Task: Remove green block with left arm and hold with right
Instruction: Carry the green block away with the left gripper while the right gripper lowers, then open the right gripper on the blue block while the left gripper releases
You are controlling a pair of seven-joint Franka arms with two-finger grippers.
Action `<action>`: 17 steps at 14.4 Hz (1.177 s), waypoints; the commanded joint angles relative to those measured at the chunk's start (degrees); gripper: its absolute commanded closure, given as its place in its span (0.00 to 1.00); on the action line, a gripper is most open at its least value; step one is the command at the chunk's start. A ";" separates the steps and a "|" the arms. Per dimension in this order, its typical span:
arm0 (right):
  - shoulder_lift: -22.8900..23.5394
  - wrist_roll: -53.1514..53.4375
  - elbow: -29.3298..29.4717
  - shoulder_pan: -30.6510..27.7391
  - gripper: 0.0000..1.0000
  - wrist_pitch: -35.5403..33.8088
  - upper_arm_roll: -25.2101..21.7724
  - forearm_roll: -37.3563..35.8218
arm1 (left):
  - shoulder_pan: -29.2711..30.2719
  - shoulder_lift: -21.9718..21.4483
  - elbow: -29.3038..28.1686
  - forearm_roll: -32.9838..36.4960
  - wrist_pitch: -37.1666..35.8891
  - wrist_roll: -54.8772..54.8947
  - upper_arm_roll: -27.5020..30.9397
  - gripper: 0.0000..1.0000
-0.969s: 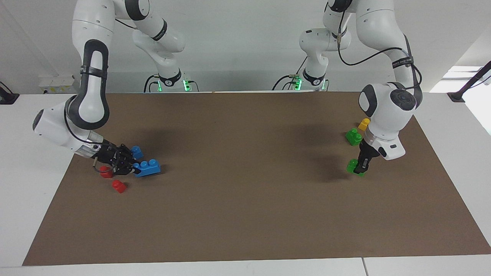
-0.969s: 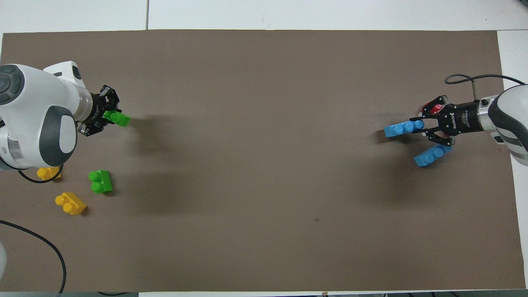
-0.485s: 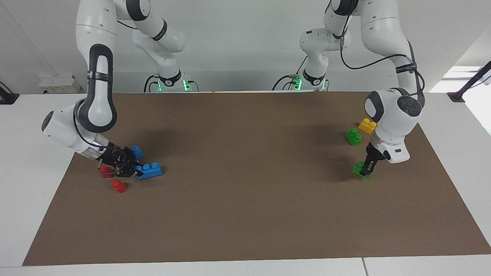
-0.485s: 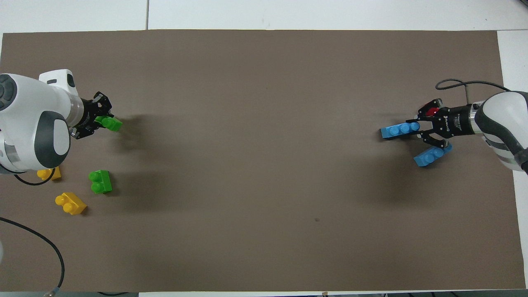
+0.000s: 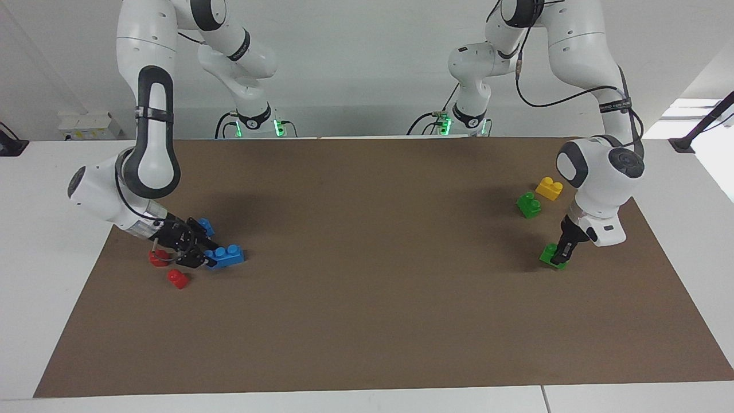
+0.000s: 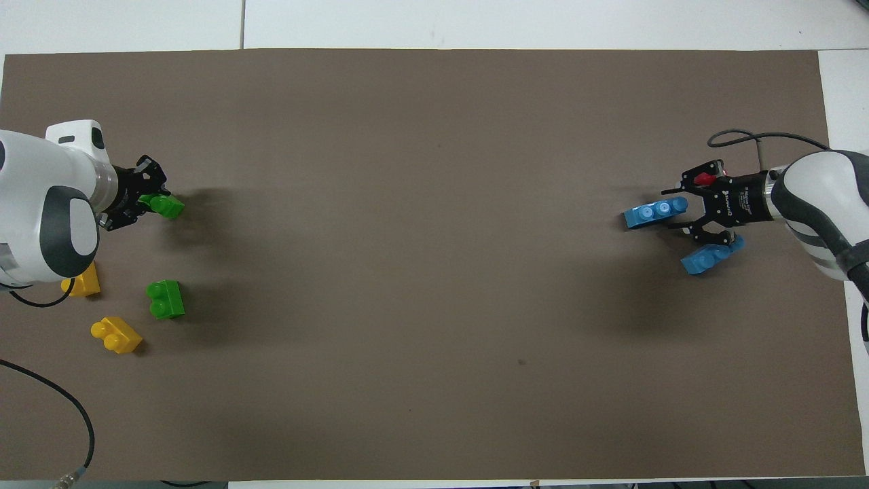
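Left hand [image 5: 561, 256] is down at the green block [image 5: 550, 254] toward the left arm's end of the table, its black fingers pinching the brick; from overhead the same block [image 6: 165, 206] sticks out of the fingers. We cannot tell whether the brick rests on the brown mat [image 5: 367, 275] or is just off it.

Right hand [image 5: 192, 252] is low at the right arm's end of the table, fingers spread, with a blue brick [image 5: 225, 256] just at its tips. A second blue brick [image 6: 709, 255] lies beside the hand, and two red pieces [image 5: 178, 279] lie close by (one partly hidden by the hand).

Progress, our judgement:
- Grasp on the green block by the left arm looks made.
- No stack is visible; the block is not attached to anything we can see, so "remove" reads here as lifting or carrying it off.
- The right hand holds nothing that we can confirm; it has held the blue brick and just let it go.

Other bricks near the left arm: a twin green brick [image 6: 165, 299] and two yellow bricks [image 6: 117, 335], all apart from the held one.

Surface and room: flat brown mat on a white table [image 5: 34, 195], plain white wall, cables at the arm bases, green lights lit there
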 commanded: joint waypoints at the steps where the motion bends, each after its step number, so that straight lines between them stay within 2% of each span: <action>1: -1.92 2.46 0.83 -0.02 0.22 -1.26 0.00 -1.09 | 0.68 0.74 -0.91 -0.82 2.67 2.68 -0.36 1.00; 5: -4.47 5.97 2.68 -0.02 0.20 -4.42 0.00 -4.60 | 1.91 1.71 -0.91 -0.82 3.12 5.50 -0.36 1.00; 8: -5.53 9.75 7.06 0.15 0.13 -9.07 0.17 -9.25 | 2.00 2.15 -1.18 -0.82 3.90 5.06 -0.28 1.00; 10: -5.97 10.03 11.01 0.16 0.00 -12.32 0.70 -13.64 | 2.00 2.24 -1.61 -0.82 4.87 5.06 -0.36 1.00; 13: -8.16 7.76 14.80 3.13 0.00 -15.41 0.97 -19.89 | 1.91 2.24 -1.70 -0.82 4.87 4.97 -0.36 1.00; 14: -9.56 5.65 14.90 3.67 0.00 -15.68 0.97 -21.12 | 1.83 2.24 -1.70 -0.82 4.79 4.89 -0.36 0.86; 15: -10.96 2.68 14.90 4.54 0.00 -16.03 0.97 -21.83 | 1.65 2.24 -1.70 -0.82 4.79 4.80 -0.36 0.38; 16: -12.20 -0.31 14.90 5.42 0.00 -16.64 0.97 -22.36 | 1.39 2.24 -1.62 -0.82 4.35 4.80 -0.36 0.00; 17: -13.51 -2.87 14.90 6.21 0.00 -17.08 0.97 -23.58 | 1.30 2.07 -1.53 -0.82 4.35 4.88 -0.36 0.00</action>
